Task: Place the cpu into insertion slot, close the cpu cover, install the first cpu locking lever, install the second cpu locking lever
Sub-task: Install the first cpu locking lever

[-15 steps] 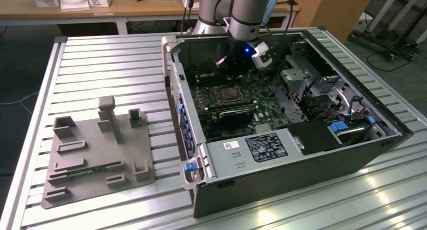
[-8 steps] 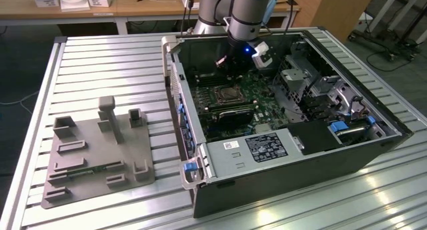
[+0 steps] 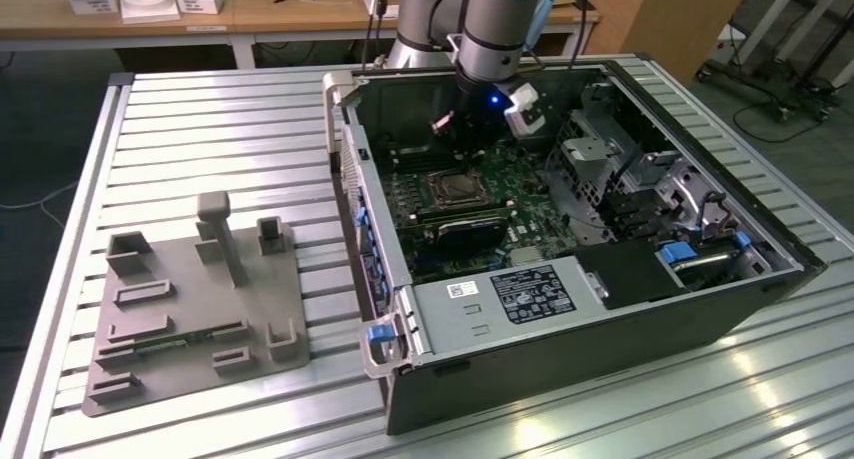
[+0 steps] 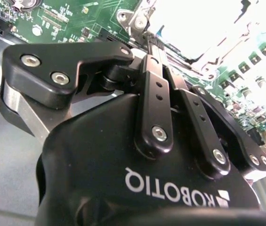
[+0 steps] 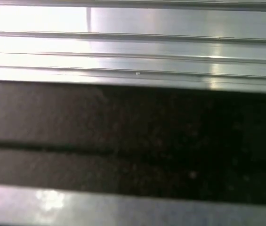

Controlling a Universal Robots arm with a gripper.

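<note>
Black robot gripper (image 4: 147, 40) hovering just above silvery square socket (image 3: 453, 188).
Open or closed: closed. Likely seating or cover-closing step; calls for square, gentle alignment over socket.

claw (image 4: 151, 42): black body and linkage arms up close, silver bolts along the links, tips pointing at the board
motherboard (image 4: 62, 14): green, behind the claw, small parts and connectors on it
metal bracket (image 4: 137, 20): silvery, one screw, just past the claw tips
bright patch (image 4: 203, 23): white glare beside the bracket, contents unreadable
grey panel (image 4: 1, 141): smooth, beside the claw body
</note>
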